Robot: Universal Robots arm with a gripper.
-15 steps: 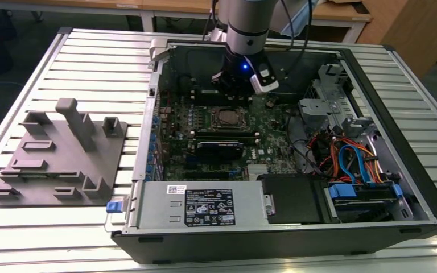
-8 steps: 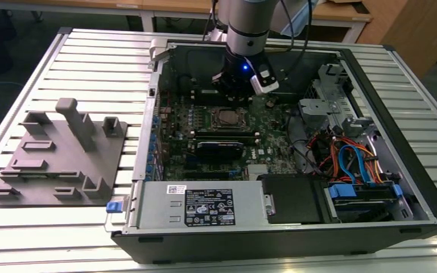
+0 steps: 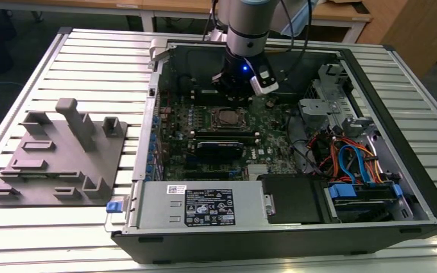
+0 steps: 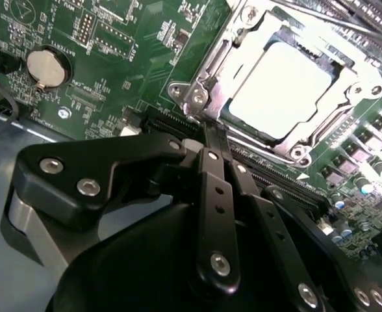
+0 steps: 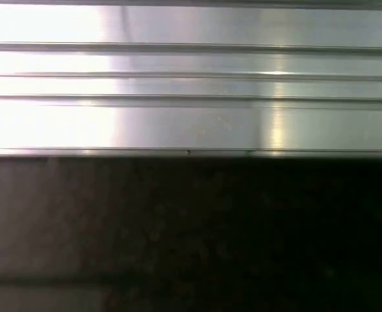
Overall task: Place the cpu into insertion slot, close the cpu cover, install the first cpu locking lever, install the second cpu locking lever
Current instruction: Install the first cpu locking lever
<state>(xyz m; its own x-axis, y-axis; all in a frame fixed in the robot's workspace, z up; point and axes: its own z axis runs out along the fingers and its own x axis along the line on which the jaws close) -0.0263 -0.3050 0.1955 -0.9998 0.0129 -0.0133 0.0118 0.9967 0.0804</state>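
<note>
A: What surface is there, and how much room?

B: A ribbed silver metal table [image 3: 44, 62] carries an open black computer case [image 3: 295, 239]. A grey plastic fixture plate [image 3: 55, 153] lies at the exterior view's left, close beside the case.

A: Where is the chip?

B: The flat silver-grey square cpu [image 4: 279, 84] sits in the insertion slot [image 3: 226, 118] on the green circuit board [image 4: 119, 58], at the upper right of the second wrist view. The thin silver metal cpu cover [image 4: 227, 55] lies around it.

A: And the hand?

B: The black gripper [image 4: 214, 133] has its fingers pressed together, holding nothing, just beside the cover's corner. Case walls stand close around the arm.
</note>
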